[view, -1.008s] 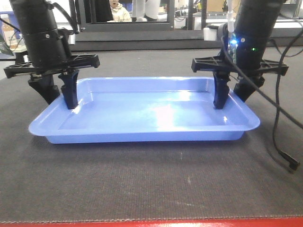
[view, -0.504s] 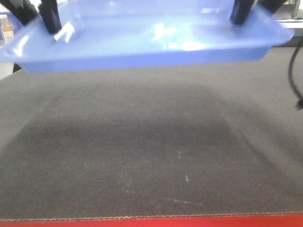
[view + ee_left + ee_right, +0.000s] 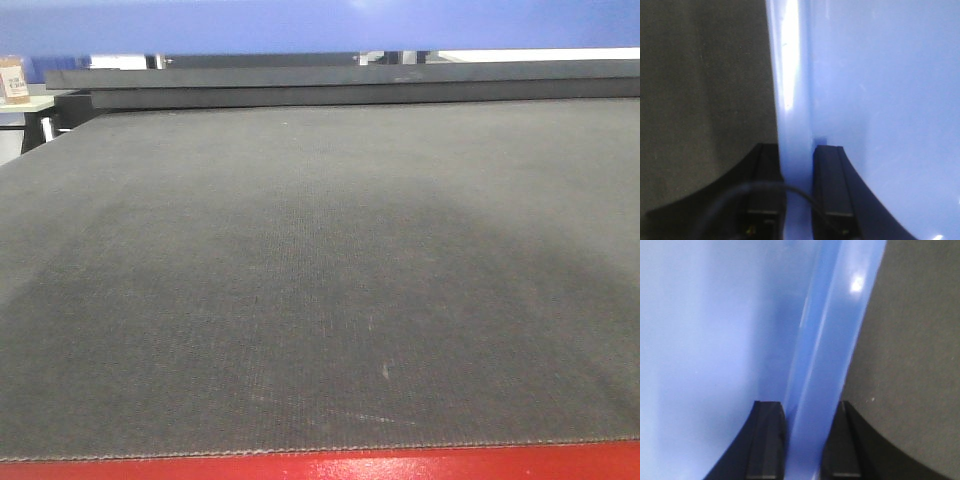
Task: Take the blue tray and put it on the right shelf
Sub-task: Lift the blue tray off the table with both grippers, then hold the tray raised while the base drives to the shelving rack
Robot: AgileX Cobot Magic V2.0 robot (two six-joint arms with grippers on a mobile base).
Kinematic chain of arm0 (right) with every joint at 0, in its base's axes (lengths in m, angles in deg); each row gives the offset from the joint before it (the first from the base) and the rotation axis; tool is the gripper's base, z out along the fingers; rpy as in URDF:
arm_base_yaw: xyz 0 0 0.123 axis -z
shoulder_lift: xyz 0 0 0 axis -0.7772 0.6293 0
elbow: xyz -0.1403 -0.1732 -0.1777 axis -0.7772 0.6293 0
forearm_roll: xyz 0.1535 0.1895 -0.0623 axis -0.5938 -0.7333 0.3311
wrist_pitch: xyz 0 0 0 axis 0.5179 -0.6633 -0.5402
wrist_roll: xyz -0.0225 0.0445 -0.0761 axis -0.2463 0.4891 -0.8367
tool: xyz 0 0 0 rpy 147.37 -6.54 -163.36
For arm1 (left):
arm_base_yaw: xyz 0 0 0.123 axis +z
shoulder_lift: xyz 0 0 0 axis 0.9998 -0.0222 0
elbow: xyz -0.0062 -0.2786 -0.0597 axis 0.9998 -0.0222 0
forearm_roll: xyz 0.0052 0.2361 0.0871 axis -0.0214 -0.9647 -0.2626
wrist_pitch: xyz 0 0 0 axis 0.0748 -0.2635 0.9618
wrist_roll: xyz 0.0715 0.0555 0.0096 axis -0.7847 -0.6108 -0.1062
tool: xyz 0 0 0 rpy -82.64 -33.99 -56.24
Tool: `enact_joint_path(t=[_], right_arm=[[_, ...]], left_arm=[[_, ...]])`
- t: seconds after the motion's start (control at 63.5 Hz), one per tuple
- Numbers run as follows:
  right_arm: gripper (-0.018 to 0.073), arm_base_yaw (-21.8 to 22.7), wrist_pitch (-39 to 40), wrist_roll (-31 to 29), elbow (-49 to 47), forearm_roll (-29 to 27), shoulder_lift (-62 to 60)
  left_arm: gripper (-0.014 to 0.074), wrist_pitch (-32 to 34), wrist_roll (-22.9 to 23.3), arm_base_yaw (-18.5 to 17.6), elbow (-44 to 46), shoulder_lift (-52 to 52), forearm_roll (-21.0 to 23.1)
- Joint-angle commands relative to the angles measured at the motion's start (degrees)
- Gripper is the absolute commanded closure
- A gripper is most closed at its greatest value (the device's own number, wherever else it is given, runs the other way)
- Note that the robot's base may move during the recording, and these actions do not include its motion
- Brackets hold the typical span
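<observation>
In the left wrist view, the left gripper [image 3: 796, 192] has its two black fingers [image 3: 831, 185] clamped on the blue tray [image 3: 880, 100]. One finger lies against the inside of the tray's side wall and the other against the outside, with the glossy rim pinched between them. A thin dark cable [image 3: 790, 191] curves across the tray wall just in front of these fingers. The right gripper [image 3: 805, 445] pinches the tray [image 3: 715, 340] in the same way: its inner finger [image 3: 767, 440] presses the inside of the wall and its partner sits outside, under the flared rim. Beside the tray's outer edge in both wrist views lies the black mat [image 3: 700, 75], out of focus and apart from the tray [image 3: 910, 365]. In the front view the tray [image 3: 320, 22] shows only as a blue band along the top edge. It is held in the air, clear of the mat [image 3: 320, 280], which carries a soft dark shadow below the tray. Beneath and behind the tray a dark bar [image 3: 350, 85] runs along the mat's far side. Well below the tray, at the mat's near side, is the red table edge [image 3: 320, 468].
</observation>
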Motion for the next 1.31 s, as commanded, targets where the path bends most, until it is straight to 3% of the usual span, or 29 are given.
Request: enact_joint_path(t=[0.0, 1.291], right_arm=[[0.0502, -0.14, 1.62, -1.92, -0.29, 2.08, -2.66], [0.0502, -0.14, 1.61, -1.92, -0.22, 2.08, -2.81]], left_arm=[[0.0638, -4.74, -0.70, -0.58, 1.41, 2.89, -1.62], [0.0645, -4.74, -0.70, -0.58, 0.34, 2.77, -0.39]])
